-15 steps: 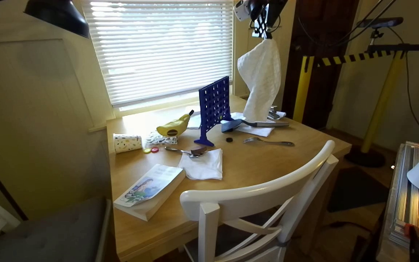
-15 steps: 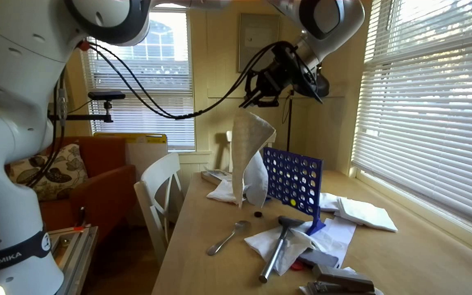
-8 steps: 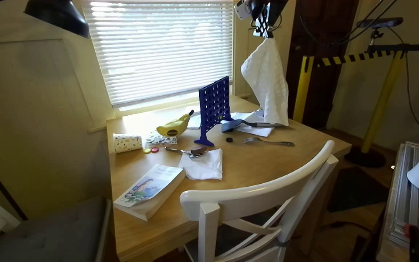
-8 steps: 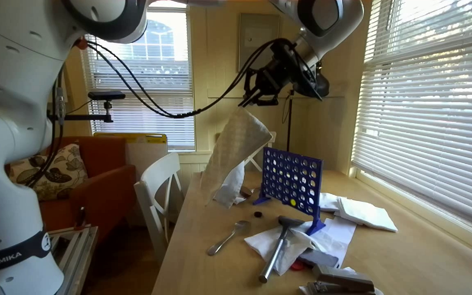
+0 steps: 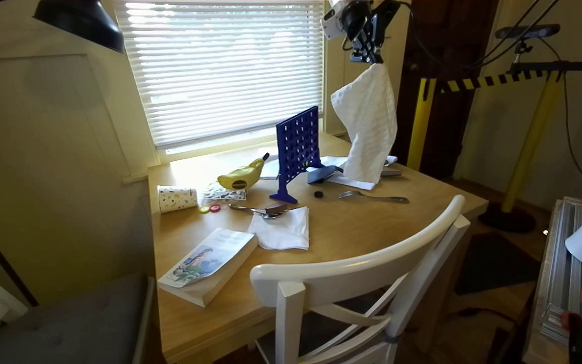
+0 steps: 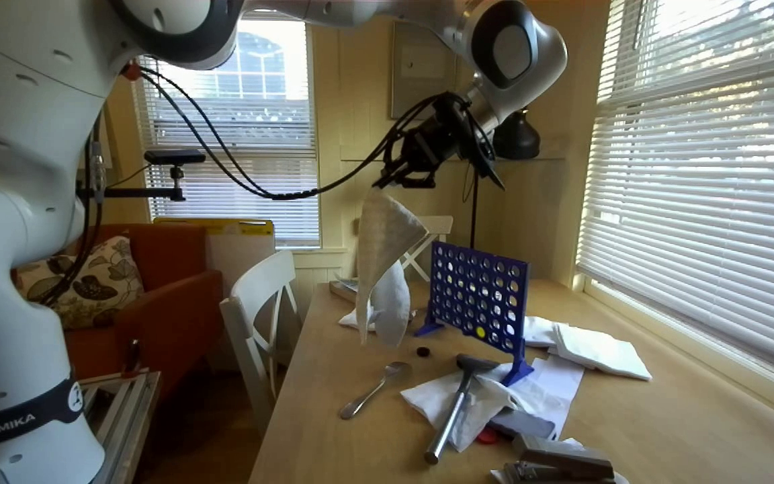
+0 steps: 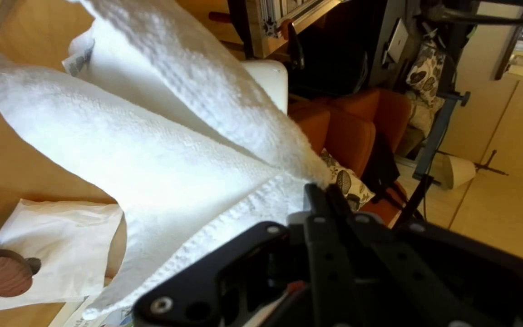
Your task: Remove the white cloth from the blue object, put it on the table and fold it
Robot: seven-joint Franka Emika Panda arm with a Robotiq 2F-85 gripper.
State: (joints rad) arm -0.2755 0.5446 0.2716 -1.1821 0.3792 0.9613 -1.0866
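The white cloth hangs in the air in both exterior views (image 5: 369, 126) (image 6: 381, 245). My gripper is shut on its top corner, and shows in both exterior views (image 5: 376, 61) (image 6: 380, 185). In the wrist view, the gripper (image 7: 326, 187) pinches the cloth (image 7: 161, 163) between its fingertips, and the cloth falls in folds. The blue object, an upright game grid (image 5: 298, 144), stands on the table (image 5: 361, 232) and also shows in an exterior view (image 6: 478, 289). The cloth is apart from the grid, beside it. Its lower end hangs just above or near the tabletop; contact cannot be told.
On the table are a metal utensil (image 6: 377, 390), a spatula (image 6: 454, 410), a stapler (image 6: 562, 460), folded white napkins (image 6: 602, 349), a book (image 5: 210, 263), a yellow banana pouch (image 5: 243, 174) and a cup (image 5: 177, 198). A white chair (image 5: 361, 258) stands at the table's edge.
My gripper has moved slightly lower and farther from the blue grid, still holding the cloth. The cloth swung out half a second ago and now hangs straighter.
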